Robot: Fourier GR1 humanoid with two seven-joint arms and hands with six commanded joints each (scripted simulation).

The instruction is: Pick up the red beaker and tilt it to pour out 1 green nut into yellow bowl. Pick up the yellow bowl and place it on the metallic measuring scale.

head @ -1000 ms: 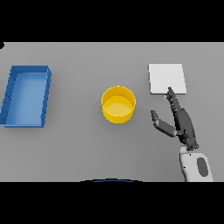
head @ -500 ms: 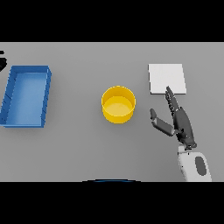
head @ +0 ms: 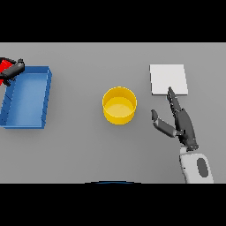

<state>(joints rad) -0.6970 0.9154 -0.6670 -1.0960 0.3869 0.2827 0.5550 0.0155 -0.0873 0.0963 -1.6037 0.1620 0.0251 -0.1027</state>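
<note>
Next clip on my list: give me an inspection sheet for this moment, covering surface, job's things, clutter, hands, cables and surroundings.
Surface: grey table, flat.
Job's things: yellow bowl upright at centre, no nut visible inside; red beaker at the far left edge, partly cut off, held in the left hand; metallic measuring scale at upper right, nothing on it.
Clutter: blue tray at left, nothing seen inside.
Hands: left hand at the left edge, dark fingers round the beaker; right hand open, fingers straight, fingertips at the scale's near edge.
Cables: nothing seen.
Surroundings: nothing seen beyond the table.
</note>
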